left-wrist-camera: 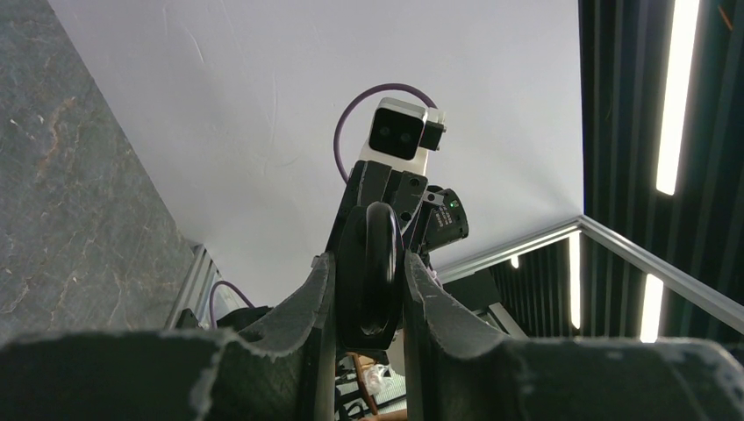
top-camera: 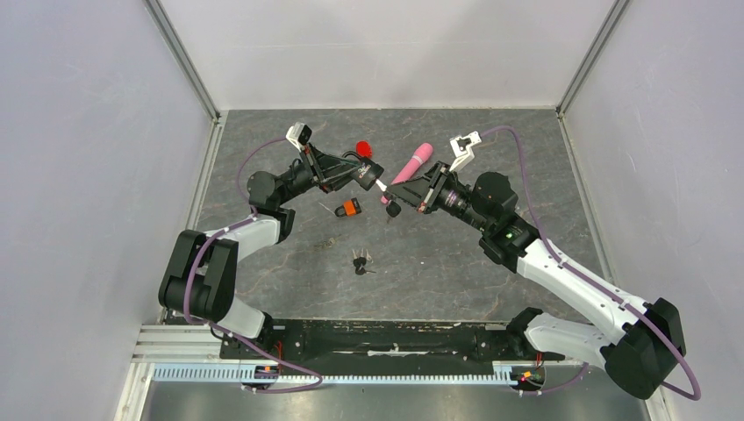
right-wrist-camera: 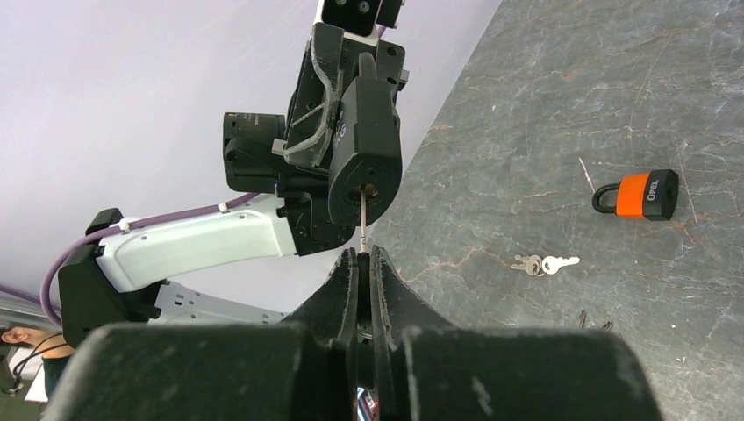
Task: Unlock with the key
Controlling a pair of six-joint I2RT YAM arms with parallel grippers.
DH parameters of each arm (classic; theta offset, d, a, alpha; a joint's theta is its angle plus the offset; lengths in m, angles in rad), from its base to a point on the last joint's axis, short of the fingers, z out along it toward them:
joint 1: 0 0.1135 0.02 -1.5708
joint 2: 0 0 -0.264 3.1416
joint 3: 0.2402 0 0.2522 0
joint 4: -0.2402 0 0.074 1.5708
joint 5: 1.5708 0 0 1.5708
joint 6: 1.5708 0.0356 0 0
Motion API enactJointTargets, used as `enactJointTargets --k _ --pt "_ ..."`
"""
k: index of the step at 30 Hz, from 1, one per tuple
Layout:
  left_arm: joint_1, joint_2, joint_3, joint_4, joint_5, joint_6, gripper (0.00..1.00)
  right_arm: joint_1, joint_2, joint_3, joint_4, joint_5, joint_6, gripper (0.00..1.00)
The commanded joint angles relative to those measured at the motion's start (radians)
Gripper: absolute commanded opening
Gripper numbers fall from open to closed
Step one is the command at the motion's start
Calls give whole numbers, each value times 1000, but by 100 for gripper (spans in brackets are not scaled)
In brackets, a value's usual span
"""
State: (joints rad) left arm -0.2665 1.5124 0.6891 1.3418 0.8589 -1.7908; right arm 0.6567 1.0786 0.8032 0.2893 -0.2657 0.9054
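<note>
Left tool point(left-wrist-camera: 368, 298) is clamped on a black padlock point(right-wrist-camera: 367, 132), held clear of the worktop point(right-wrist-camera: 614, 88) with its keyhole point(right-wrist-camera: 365, 189) facing the right tool point(right-wrist-camera: 361, 263), which pinches the key point(right-wrist-camera: 361, 224) so its tip meets that keyhole.

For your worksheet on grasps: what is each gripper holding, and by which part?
Left gripper clamps the black padlock by its body. Right gripper pinches the key by its head end, blade pointing at the keyhole.
</note>
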Motion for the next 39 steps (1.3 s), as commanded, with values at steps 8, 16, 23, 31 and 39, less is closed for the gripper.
enactJointTargets --k 8,16,23,31,39 --pt "-3 -11 69 120 10 -33 2 -25 -27 7 9 48 -18 0" --pt "1 -10 73 121 11 -37 2 -37 -31 12 2 40 -20 0" --pt "1 -13 80 119 26 -34 2 -37 -7 19 37 1 -8 0" --pt "0 -12 81 119 26 -31 2 -29 17 30 59 -25 -3 0" --pt "0 -15 73 119 27 -26 2 -22 21 36 67 -29 -1 0"
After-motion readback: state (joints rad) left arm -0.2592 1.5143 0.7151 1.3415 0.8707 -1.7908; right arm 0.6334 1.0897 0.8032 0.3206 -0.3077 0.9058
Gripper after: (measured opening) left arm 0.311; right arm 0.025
